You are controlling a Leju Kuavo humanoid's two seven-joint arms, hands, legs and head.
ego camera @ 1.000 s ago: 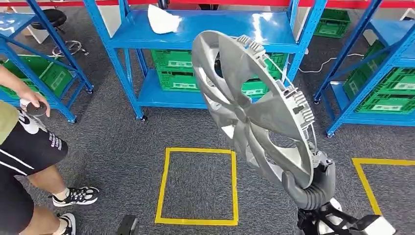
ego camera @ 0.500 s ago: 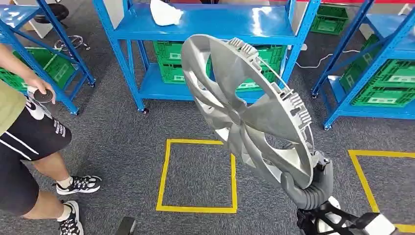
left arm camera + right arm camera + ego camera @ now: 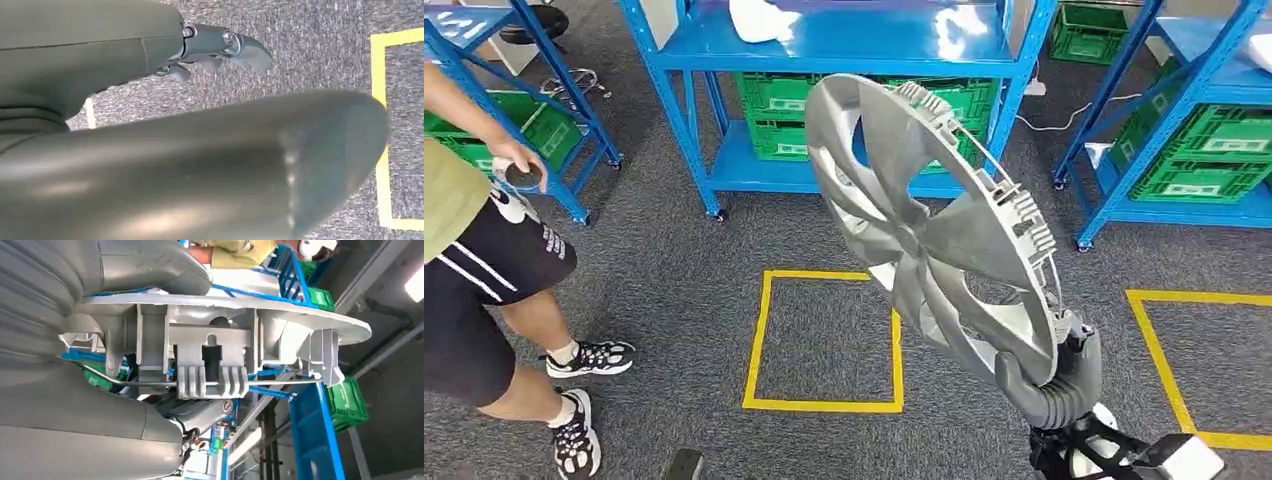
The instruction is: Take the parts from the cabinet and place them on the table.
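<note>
The right hand (image 3: 1052, 385) grips the big silver plastic wheel cover (image 3: 929, 225) by its rim, and the cover stands tilted up above the hand. So the part is already picked up (half the job). No bench is in sight, so setting it down is left. The left hand (image 3: 220, 47) hangs with nothing in it, fingers curled.
</note>
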